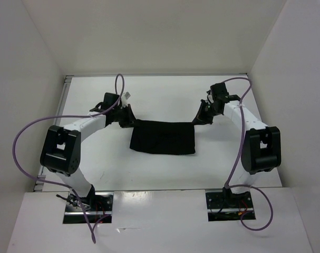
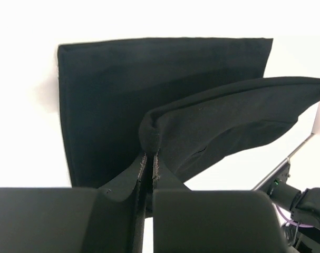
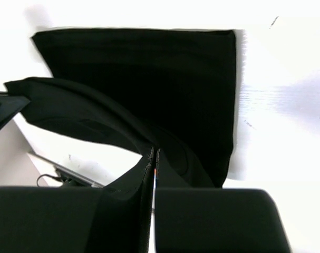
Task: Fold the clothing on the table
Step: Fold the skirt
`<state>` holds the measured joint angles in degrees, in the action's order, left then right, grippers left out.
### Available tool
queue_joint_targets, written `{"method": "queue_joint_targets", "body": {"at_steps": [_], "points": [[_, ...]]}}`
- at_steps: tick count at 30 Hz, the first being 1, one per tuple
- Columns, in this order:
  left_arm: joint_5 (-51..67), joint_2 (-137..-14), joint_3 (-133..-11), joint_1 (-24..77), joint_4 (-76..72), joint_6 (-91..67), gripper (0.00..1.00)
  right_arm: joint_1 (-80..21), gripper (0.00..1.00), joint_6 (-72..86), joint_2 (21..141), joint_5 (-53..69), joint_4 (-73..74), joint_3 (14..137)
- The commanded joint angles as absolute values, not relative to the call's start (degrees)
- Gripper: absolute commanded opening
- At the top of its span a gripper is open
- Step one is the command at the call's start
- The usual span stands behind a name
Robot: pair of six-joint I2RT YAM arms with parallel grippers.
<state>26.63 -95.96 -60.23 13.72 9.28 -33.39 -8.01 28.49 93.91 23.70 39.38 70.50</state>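
The black clothing (image 1: 162,138) lies in the middle of the white table (image 1: 165,97), its far part flat. My left gripper (image 1: 129,119) is shut on the near left corner and my right gripper (image 1: 200,119) on the near right corner. In the left wrist view the clothing (image 2: 112,95) has its pinched edge lifted off the flat layer, bunched at the left gripper (image 2: 149,154). In the right wrist view the clothing (image 3: 149,68) likewise curls up from the flat layer into the right gripper (image 3: 154,154), whose jaws stand pressed together.
White walls (image 1: 286,58) close in the table on the left, back and right. Purple cables (image 1: 22,158) loop off both arms. The arm bases (image 1: 88,206) sit at the near edge. Part of the right arm (image 2: 302,203) shows in the left wrist view.
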Motion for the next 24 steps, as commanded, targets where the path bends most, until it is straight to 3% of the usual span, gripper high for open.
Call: {"method": "queue_joint_targets", "body": {"at_steps": [1,17,19,20,21,24], "points": [[25.31,-97.73,-62.49,13.97,8.09,-33.22,0.01,-8.44,0.00,26.89,95.80,21.88,37.00,73.21],[22.07,-106.52,-69.16,14.50,9.14,-32.08,0.03,-8.44,0.00,25.84,105.72,20.31,36.39,79.10],[21.45,-108.36,-71.09,14.50,9.67,-32.08,0.14,-8.44,0.09,25.84,106.26,19.35,36.39,80.41],[19.88,-108.37,-71.71,14.50,10.36,-32.08,0.37,-8.44,0.22,25.84,106.96,18.12,36.39,80.42],[19.08,-108.98,-71.72,14.50,10.89,-32.08,0.43,-8.44,0.34,26.54,106.96,17.24,36.39,80.94],[14.97,-105.57,-71.55,14.50,9.59,-32.61,0.60,-8.44,0.43,28.20,101.98,12.85,36.39,80.95]]}}
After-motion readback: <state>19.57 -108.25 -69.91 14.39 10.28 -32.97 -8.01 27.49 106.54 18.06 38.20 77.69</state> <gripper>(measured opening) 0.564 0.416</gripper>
